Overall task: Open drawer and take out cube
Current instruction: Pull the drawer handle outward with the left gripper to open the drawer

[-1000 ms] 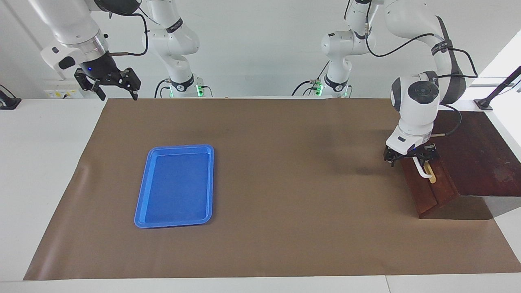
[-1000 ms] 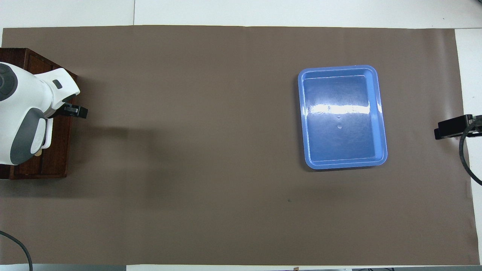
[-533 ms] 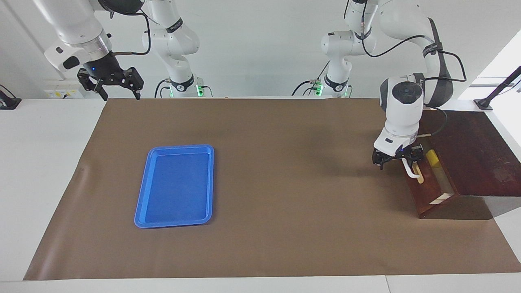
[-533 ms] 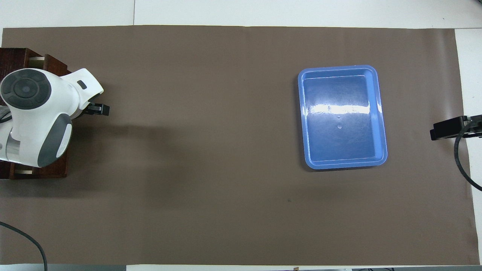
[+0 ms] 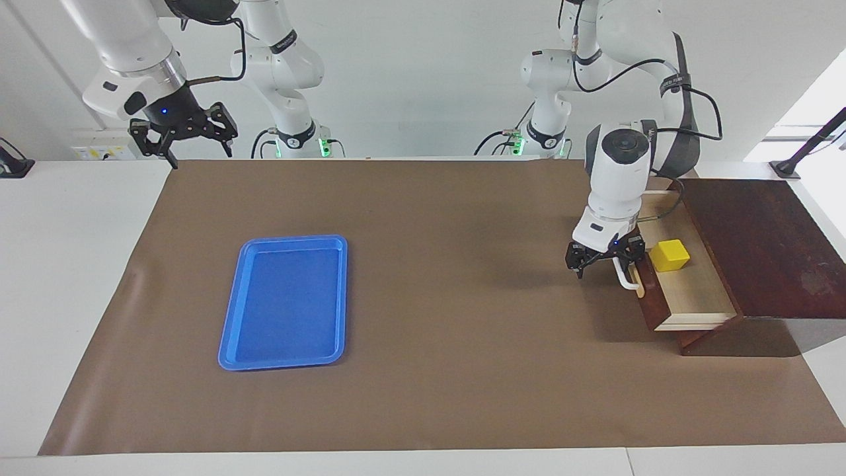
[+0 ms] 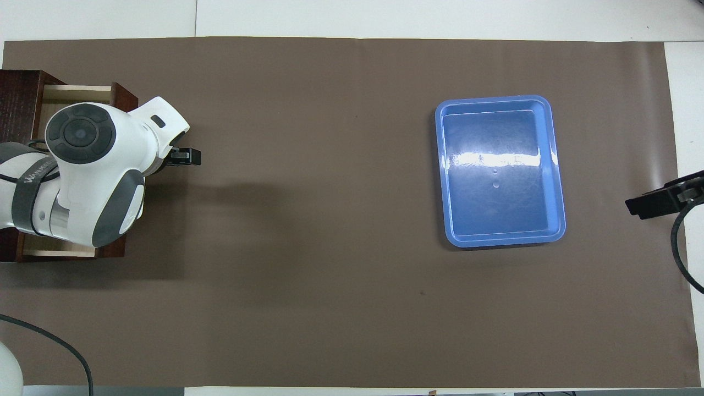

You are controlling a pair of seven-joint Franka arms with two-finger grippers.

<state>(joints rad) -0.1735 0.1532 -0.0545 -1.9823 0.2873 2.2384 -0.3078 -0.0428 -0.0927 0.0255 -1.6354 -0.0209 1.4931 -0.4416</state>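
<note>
**A:** Starting at the right arm's end of the table: the right gripper hangs in the air over the middle of the brown mat's end edge, and its fingers are spread wide with nothing between them. That arm is waiting.

**B:** Moving along, the blue tray lies flat on the mat, well apart from both grippers. It holds nothing.

**A:** Now the busy end. The left gripper is down low at the drawer's front, and its fingers are wide open at the white handle.

**B:** And the drawer stands pulled out of the dark wooden box, toward the middle of the table, with its pale floor in plain sight.

**A:** There's the prize: the yellow cube sits on that pale floor, in the part of the drawer nearer to the robots, just beside the front panel and close to the left gripper.

**B:** Nothing is touching the cube. From overhead the left arm covers it, and only the two ends of the drawer show.
</note>
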